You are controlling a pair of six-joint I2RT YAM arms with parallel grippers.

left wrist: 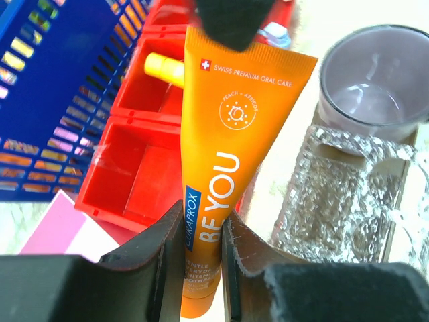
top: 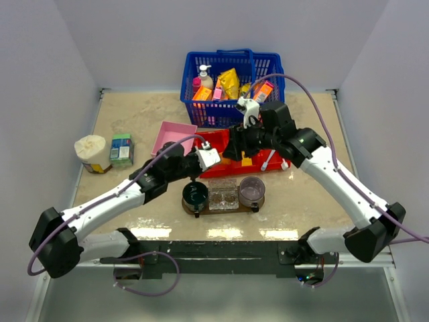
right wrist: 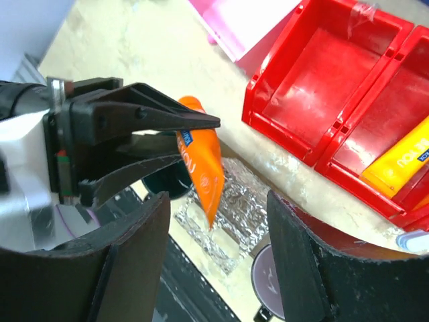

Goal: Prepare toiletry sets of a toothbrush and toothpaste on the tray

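The left gripper [left wrist: 204, 235] pinches a small orange toothpaste tube [left wrist: 228, 154]. The right gripper [right wrist: 218, 215] has its jaws wide apart.

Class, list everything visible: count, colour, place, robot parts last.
blue basket: one, blue, back
red bin: one, red, centre
pink box: one, pink, left of red bin
toothpaste: two, orange-yellow; one in left tool, one in red bin
toothbrush: two seen, white, red bin's right end
tray: one, dark brown, near side
green cup: one, dark, tray's left end
purple cup: one, tray's right end
clear dish: one, tray middle
roll: one, white, far left
small box: one, green, beside roll
left tool: shut on toothpaste
right tool: open, empty
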